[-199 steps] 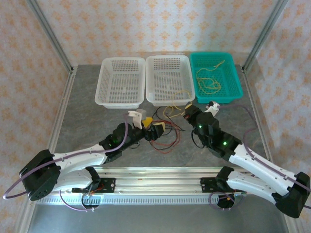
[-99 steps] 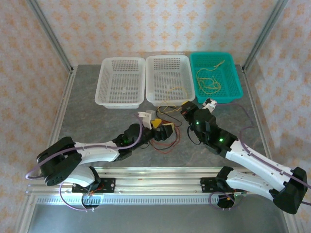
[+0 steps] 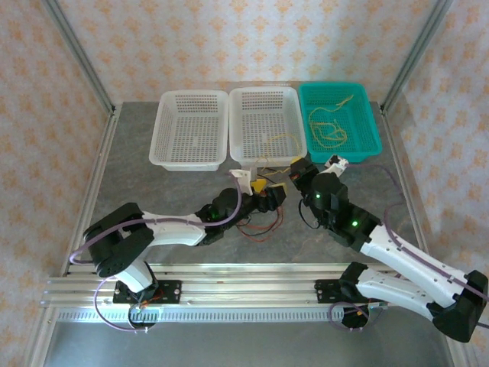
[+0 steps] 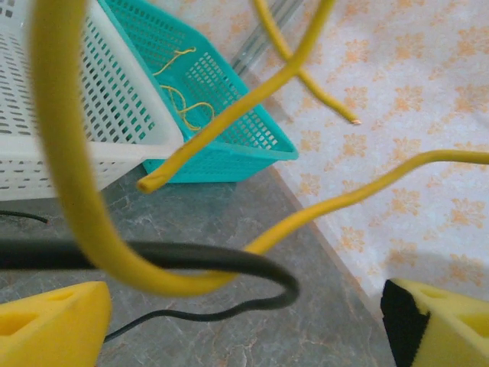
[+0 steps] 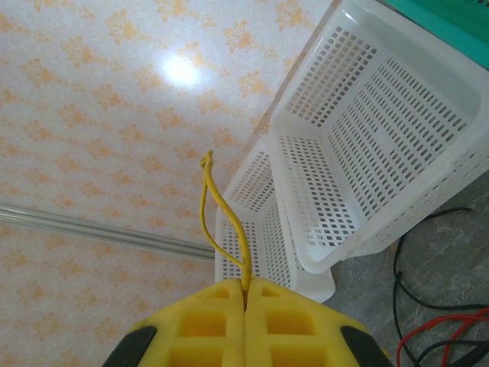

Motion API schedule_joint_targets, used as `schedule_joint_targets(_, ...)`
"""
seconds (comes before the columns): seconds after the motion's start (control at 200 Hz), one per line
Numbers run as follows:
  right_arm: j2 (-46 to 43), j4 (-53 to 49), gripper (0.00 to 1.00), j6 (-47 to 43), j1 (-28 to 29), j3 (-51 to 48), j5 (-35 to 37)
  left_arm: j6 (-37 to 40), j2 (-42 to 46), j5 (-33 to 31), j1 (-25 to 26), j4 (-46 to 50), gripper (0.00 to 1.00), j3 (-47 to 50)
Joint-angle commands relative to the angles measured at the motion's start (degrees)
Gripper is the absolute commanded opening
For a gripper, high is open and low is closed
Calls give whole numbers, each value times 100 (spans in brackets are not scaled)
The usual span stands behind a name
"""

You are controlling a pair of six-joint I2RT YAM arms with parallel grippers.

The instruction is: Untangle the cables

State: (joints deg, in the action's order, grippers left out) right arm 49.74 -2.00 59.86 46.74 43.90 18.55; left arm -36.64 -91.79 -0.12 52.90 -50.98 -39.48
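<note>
Over table (image 3: 137, 160): reaches farther forward with left gripper (image 3: 267, 193), wide, astride yellow cable (image 4: 72, 191) (pinched in shut right gripper (image 5: 246, 294)); likely permits second grasp.

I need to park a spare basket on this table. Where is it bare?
Bare: the table left of centre, between the left white basket and left arm; a smaller patch between the teal basket and right arm. Crowded: before the middle basket, around the cable tangle, left tool and right tool.

Robot lab cell: aluminium frame (image 3: 76, 53), patterned backdrop panels (image 3: 244, 38), arms (image 3: 397, 256) on rail (image 3: 244, 284).
</note>
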Motion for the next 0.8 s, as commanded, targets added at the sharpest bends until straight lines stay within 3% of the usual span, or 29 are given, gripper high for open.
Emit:
schedule_joint_targets(0.0, -156, -141, 0, 53, 28, 206, 247, -51, -88, -255, 82, -250, 89, -273)
schedule_joint_targets(0.2, -266, -231, 0, 83, 28, 217, 277, 174, -178, -395, 85, -162, 78, -500)
schedule_joint_targets(0.586, -477, -486, 0, 71, 23, 172, 652, 272, -188, -525, 81, -41, 31, -565)
schedule_joint_targets(0.796, -487, -729, 0, -145, 23, 266, 1052, 423, -97, -386, 85, 47, 13, -500)
